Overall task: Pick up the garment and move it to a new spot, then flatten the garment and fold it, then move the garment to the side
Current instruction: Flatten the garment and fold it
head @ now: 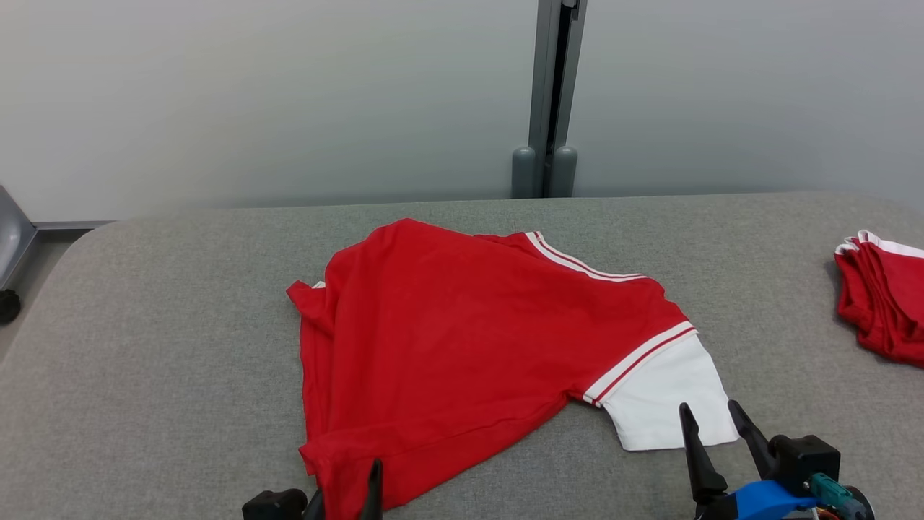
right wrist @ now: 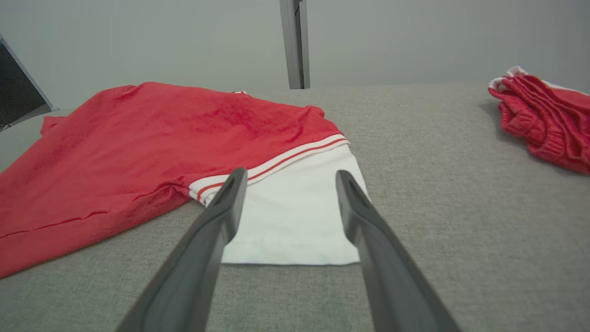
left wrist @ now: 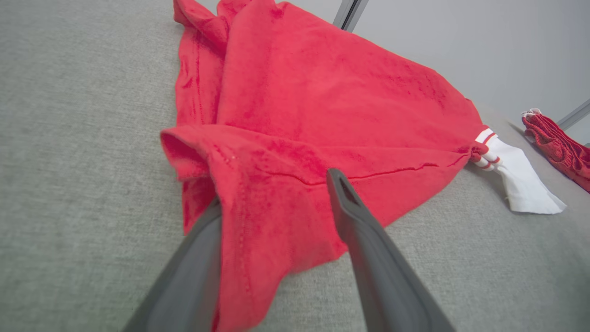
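The garment [head: 462,332], a red shirt with a white sleeve [head: 664,390] and white-striped trim, lies spread and a little rumpled on the grey table [head: 144,325]. My left gripper [head: 346,484] is at the shirt's near-left corner. In the left wrist view the red hem [left wrist: 258,216] hangs between the wide-apart fingers [left wrist: 368,240] of the left gripper [left wrist: 276,189] and drapes over the left one. My right gripper [head: 709,406] stands open just before the sleeve's near edge. In the right wrist view the right gripper [right wrist: 291,173] frames the white sleeve [right wrist: 290,216], its fingers above the cloth.
A pile of other red clothes [head: 884,303] lies at the table's right edge, also seen as the red pile [right wrist: 539,115] in the right wrist view. A grey post [head: 552,101] stands behind the table against the wall. The table's rounded left corner drops off near a dark castor [head: 9,305].
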Motion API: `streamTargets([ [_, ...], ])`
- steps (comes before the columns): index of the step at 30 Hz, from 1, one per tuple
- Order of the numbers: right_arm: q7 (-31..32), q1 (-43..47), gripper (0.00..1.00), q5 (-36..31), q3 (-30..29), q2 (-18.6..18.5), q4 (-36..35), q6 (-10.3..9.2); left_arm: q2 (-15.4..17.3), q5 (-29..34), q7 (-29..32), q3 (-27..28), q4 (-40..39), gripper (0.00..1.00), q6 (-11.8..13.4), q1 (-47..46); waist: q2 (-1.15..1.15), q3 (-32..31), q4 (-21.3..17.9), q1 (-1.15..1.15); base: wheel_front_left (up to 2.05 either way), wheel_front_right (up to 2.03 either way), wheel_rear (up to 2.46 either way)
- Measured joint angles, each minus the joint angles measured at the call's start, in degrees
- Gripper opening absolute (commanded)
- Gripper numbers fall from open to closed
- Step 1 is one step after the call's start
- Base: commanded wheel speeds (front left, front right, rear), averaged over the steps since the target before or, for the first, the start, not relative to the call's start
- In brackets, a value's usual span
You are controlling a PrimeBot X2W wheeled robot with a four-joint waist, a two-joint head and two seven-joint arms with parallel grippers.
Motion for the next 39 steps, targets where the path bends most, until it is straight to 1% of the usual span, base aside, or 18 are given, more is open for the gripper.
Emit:
streamTargets([
  [3,0.0,0.0,1.00,0.4,0.0,0.0,0.2,0.00,0.0,0.1,0.0,-0.5,-1.6,0.87,0.0,0.1,0.00,0.0,0.3,0.00,0.00,0.00,0.00],
  [7,0.0,0.0,1.00,0.8,-0.1,0.0,0.3,0.00,0.0,0.6,0.0,-0.1,-4.0,0.90,0.0,0.1,0.00,0.0,0.6,0.00,0.00,0.00,0.00],
  [9,0.0,0.0,1.00,1.0,0.0,0.0,0.3,0.00,0.0,0.9,0.0,0.2,-4.7,0.90,0.0,0.0,0.00,0.1,0.7,0.00,0.00,0.00,0.00],
  [12,0.0,-0.1,1.00,1.4,0.1,0.0,0.4,0.00,0.0,1.2,0.0,0.4,-5.9,0.87,0.0,-0.2,0.00,0.2,0.7,0.00,0.00,0.00,0.00],
  [13,0.0,-0.2,1.00,1.4,0.1,0.0,0.4,0.00,0.0,1.5,0.0,0.4,-6.1,0.83,0.0,-0.3,0.00,0.2,0.7,0.00,0.00,0.00,0.00],
  [14,0.0,-0.3,1.00,1.4,0.2,0.0,0.4,0.00,0.0,1.5,0.0,0.3,-6.1,0.82,0.0,-0.3,0.00,0.2,0.6,0.00,0.00,0.00,0.00],
  [16,0.0,-0.4,1.00,1.4,0.2,0.0,0.5,0.00,0.0,2.0,0.0,-0.2,-5.7,0.84,0.0,-0.3,0.00,0.2,0.5,0.00,0.00,0.00,0.00],
  [20,0.0,-0.4,1.00,1.5,0.2,0.0,0.7,0.00,0.0,1.4,0.0,-0.9,-4.7,0.90,0.0,-0.3,0.00,0.3,0.3,0.00,0.00,0.00,0.00],
  [23,0.0,-0.4,1.00,1.5,0.1,0.0,0.8,0.00,0.0,1.0,0.0,-0.9,-4.2,0.98,0.0,-0.3,0.00,0.3,0.1,0.00,0.00,0.00,0.00],
  [24,0.0,-0.4,1.00,1.5,0.1,0.0,0.8,0.00,0.0,0.9,0.0,-0.7,-4.2,0.98,0.1,-0.3,0.00,0.4,0.1,0.00,0.00,0.00,0.00],
  [26,0.0,-0.4,1.00,1.5,0.1,0.0,0.8,0.00,0.0,1.0,0.0,-0.3,-4.1,0.95,0.2,-0.7,0.00,0.5,0.0,0.00,0.00,0.00,0.00],
  [27,0.0,-0.4,1.00,1.5,0.1,0.0,0.8,0.00,0.0,1.1,0.0,-0.1,-4.1,0.83,0.3,-0.9,0.00,0.6,0.0,0.00,0.00,0.00,0.00],
  [28,0.0,-0.5,1.00,1.5,0.1,0.0,0.8,0.00,0.0,1.4,0.0,0.0,-4.0,0.58,0.3,-1.2,0.00,0.6,0.0,0.00,0.00,0.00,0.00],
  [29,0.0,-0.5,1.00,1.5,0.1,0.0,0.9,0.00,0.0,1.5,0.0,0.1,-3.9,0.39,0.3,-1.3,0.00,0.7,-0.1,0.00,0.00,0.00,0.00],
  [30,0.0,-0.5,1.00,1.5,0.1,0.0,1.0,0.00,0.0,1.5,0.0,0.1,-3.6,0.02,0.4,-1.4,0.00,0.9,-0.1,0.00,0.00,0.00,0.00],
  [31,0.0,-0.5,1.00,1.5,0.2,0.0,1.1,0.00,0.0,1.6,0.0,0.1,-3.2,0.00,0.5,-1.4,0.00,1.0,-0.2,0.00,0.00,0.00,0.00],
  [35,0.0,-0.7,1.00,1.4,-0.4,0.0,1.7,0.00,0.0,1.6,0.0,0.4,-1.7,0.00,1.1,-2.2,0.00,1.4,-0.7,0.00,0.00,0.00,0.00],
  [39,0.0,-1.1,1.00,1.1,-2.8,0.0,3.6,0.00,0.0,1.6,0.0,0.8,-1.7,0.00,1.5,-2.4,0.00,1.9,-0.9,0.00,0.00,0.00,0.00],
])
